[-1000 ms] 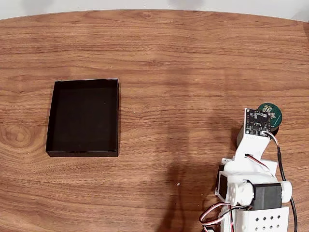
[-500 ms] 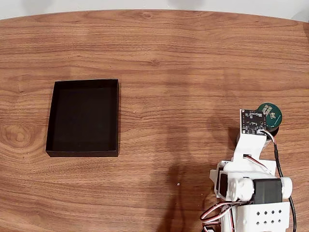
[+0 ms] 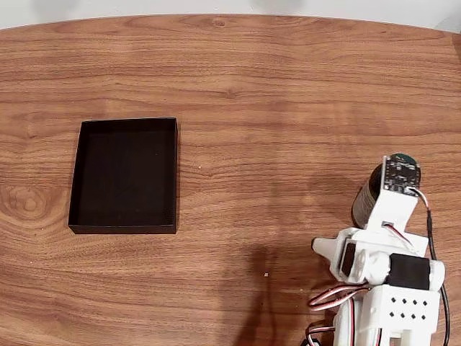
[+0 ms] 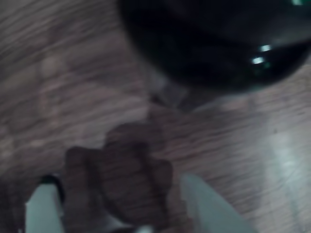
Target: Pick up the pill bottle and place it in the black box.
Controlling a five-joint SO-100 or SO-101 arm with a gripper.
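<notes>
Fixed view: pill bottle (image 3: 372,193) upright (partly hidden).

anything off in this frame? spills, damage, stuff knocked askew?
Nothing stands out. The black box sits flat and empty on the table, and the pill bottle looks upright by the arm. No spills. The wrist view is too blurred to check further.
</notes>
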